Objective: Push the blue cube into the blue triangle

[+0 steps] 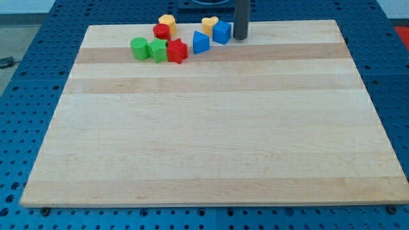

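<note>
The blue cube (pixel 222 32) sits near the view's top edge of the wooden board (pixel 211 128). The blue triangle (pixel 200 42) lies just to its lower left, with a narrow gap or light contact between them. My tip (pixel 239 37) stands at the view's top, just right of the blue cube, close to it or touching it. The rod rises out of the view's top.
A yellow heart (pixel 209 25) sits behind the blue cube. Further left are a yellow block (pixel 167 23), a red round block (pixel 161 32), a red star-like block (pixel 177 50), a green block (pixel 158 49) and a green round block (pixel 138 47).
</note>
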Robot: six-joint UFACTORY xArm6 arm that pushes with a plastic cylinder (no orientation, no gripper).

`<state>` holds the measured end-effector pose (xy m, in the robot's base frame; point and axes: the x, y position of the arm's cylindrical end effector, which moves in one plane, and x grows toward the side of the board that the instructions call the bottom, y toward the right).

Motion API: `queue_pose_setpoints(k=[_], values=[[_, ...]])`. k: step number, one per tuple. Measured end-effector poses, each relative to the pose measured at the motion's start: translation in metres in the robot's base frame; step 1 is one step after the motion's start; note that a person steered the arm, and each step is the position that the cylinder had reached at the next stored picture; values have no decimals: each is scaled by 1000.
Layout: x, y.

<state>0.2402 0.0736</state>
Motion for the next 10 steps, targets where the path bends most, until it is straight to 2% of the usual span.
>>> queue_pose_setpoints(k=[2,3,5,6,7,10], values=[[-31,-20],[-30,-32],[-22,30],[-21,15],[-20,-34],[-14,-83]])
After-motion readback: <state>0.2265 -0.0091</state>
